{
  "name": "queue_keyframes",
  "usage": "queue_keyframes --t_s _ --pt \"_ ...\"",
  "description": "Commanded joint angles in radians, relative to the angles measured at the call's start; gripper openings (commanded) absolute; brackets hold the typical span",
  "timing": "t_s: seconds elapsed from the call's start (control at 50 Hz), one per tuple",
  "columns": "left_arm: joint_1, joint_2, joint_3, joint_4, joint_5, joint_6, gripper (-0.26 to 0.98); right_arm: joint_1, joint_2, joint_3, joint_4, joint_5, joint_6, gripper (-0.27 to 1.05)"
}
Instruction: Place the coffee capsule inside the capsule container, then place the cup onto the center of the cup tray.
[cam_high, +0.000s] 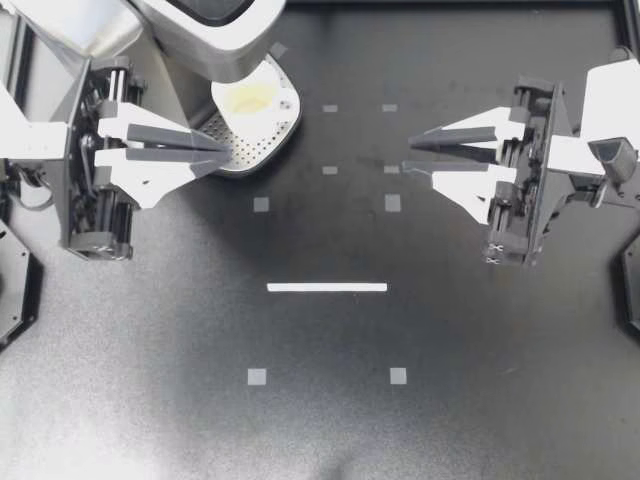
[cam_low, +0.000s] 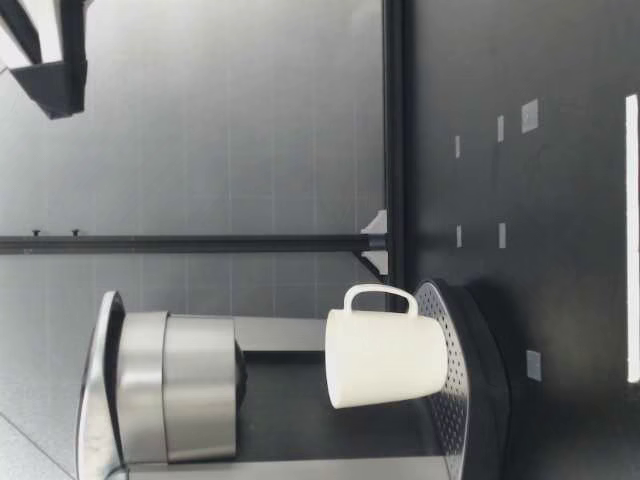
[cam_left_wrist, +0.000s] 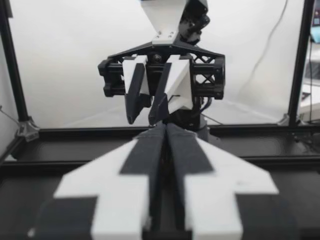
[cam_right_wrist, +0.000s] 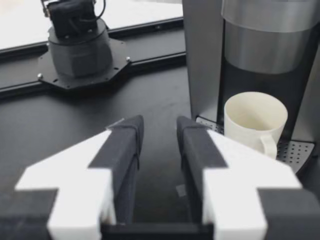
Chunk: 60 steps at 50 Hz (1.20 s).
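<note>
Left jaws: pressed together, empty | Right jaws: narrow gap, empty | Cup: white ceramic mug (cam_high: 255, 98) upright on perforated silver cup tray (cam_high: 250, 152) under silver coffee machine (cam_high: 190, 25), just beyond left jaws' tips, well apart from right jaws | Capsule: not visible | Risk: left jaws' tips sit over the tray edge; a careless downward swing would likely nudge the mug off centre or tip it.

Your dark surface (cam_high: 480, 400) carries the coffee machine (cam_high: 190, 25), and its perforated cup tray (cam_high: 258, 150) lies under and just ahead of your left pincer (cam_high: 228, 150). Small grey squares (cam_high: 392, 203) dot the surface between that pincer and your right pincer (cam_high: 408, 153). A white tape strip (cam_high: 327, 287) lies flat, off to one side of both.
</note>
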Motion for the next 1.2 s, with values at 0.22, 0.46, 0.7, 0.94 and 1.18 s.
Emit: queue_keyframes --t_s 0.22,0.46,0.7,0.94,1.18 --pt "0.003 -0.003 -0.009 -0.002 -0.012 0.009 0.11 0.006 -0.015 0.000 -0.003 -0.034 0.002 0.38" --pt "0.003 0.012 -0.009 -0.002 -0.012 0.023 0.11 0.006 -0.015 0.005 -0.003 -0.041 0.002 0.38" --pt "0.003 0.017 0.000 -0.002 -0.012 0.018 0.11 0.006 -0.015 0.006 -0.003 -0.041 0.000 0.38" --pt "0.003 -0.003 0.005 -0.002 -0.012 0.015 0.11 0.006 -0.044 0.023 -0.005 -0.046 0.002 0.38" --pt "0.003 -0.025 0.006 -0.002 -0.012 0.017 0.11 0.006 -0.104 0.052 -0.005 -0.072 0.005 0.38"
